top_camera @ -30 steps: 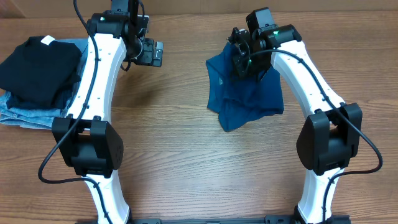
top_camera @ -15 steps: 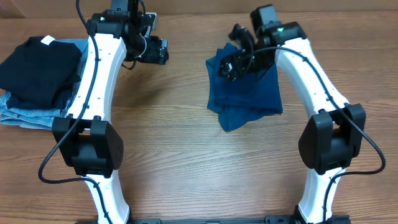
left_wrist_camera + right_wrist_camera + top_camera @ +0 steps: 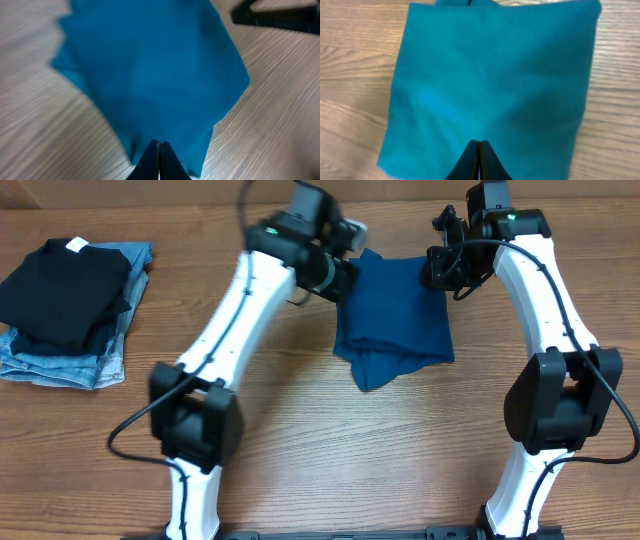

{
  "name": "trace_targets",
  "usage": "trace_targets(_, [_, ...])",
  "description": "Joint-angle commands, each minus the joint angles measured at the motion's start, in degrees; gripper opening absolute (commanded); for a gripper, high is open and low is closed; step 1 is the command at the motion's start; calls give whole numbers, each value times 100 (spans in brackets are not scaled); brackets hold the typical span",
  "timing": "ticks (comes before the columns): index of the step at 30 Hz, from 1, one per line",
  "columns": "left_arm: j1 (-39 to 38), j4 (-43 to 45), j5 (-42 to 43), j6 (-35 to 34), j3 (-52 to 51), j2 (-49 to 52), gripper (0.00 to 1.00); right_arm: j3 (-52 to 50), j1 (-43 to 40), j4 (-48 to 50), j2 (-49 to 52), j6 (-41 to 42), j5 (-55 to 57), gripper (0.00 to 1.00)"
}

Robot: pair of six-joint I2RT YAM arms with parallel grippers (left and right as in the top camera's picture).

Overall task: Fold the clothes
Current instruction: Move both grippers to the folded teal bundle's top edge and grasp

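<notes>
The teal-blue soft-fabric shirt (image 3: 395, 320) looks only half folded; left jaws and right jaws, both closed, hover above it, holding nothing.

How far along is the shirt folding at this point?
Done: the teal shirt lies roughly doubled over, near edge bunched and uneven. In hand: nothing; the left end effector and the right end effector are shut above the shirt. Left: further folds and squaring; it looks looser than the folded black garment on the jeans.
</notes>
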Motion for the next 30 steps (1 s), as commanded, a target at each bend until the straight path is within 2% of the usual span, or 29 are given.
trace_targets(1, [-273, -31, -420, -319, -131, 603, 4, -334, 17, 278, -63, 4, 55, 4])
trace_targets(10, [-337, -879, -422, -542, -133, 1095, 4, -1281, 7, 1681, -39, 7, 389, 4])
trace_targets(16, [-356, -1150, -417, -649, -133, 1095, 4, -2033, 7, 2809, -9, 26, 448, 9])
trace_targets(18, [-376, -1250, -417, -649, -133, 1097, 4, -2378, 7, 3298, -4, 28, 553, 14])
trace_targets(22, [-374, -1224, -417, -739, -173, 1099, 4, -2813, 7, 3716, -2, 33, 616, 19])
trace_targets(25, [-376, -1202, -417, -846, -201, 1104, 4, -3018, 7, 3801, 9, 26, 616, 29])
trace_targets(30, [-374, -1209, -328, -839, -57, 1047, 4, -2868, 7, 3770, -37, 31, 549, 29])
